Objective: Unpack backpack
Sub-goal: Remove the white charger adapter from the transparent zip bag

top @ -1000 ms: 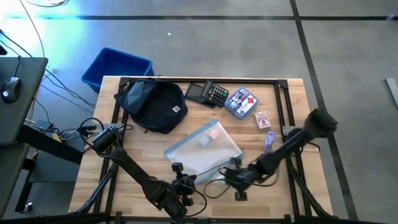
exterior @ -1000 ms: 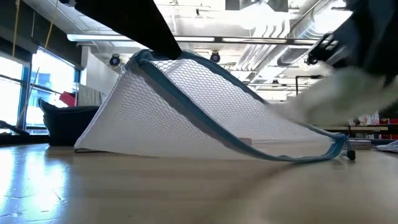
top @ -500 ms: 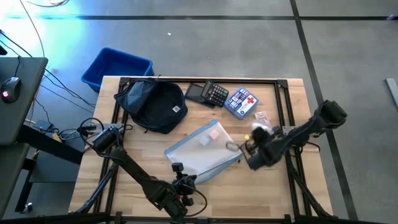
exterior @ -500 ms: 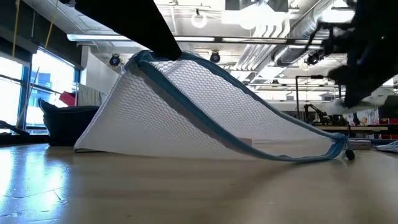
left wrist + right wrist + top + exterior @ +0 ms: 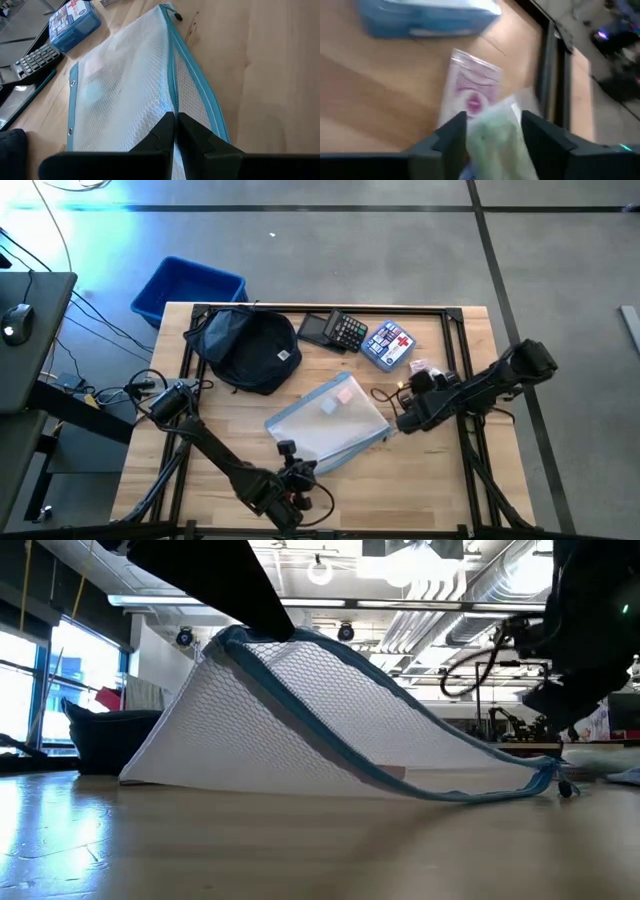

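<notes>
Backpack [image 5: 247, 348] lies slumped at the table's far edge, just beside the blue bin [image 5: 187, 288] that sits off the table. Mesh zip pouch [image 5: 326, 421] lies near the backpack, toward the table's middle. Left gripper [image 5: 175, 131] has its fingers pressed together on the pouch's near edge. Right gripper [image 5: 491, 131], beyond the pouch from the backpack, stands parted around a pale packet [image 5: 500, 131] over a pink-printed card packet [image 5: 470, 92].

Ceiling lamps glare above my pale wooden bench [image 5: 200, 840]; my right wrist's picture is smeared with blur.
</notes>
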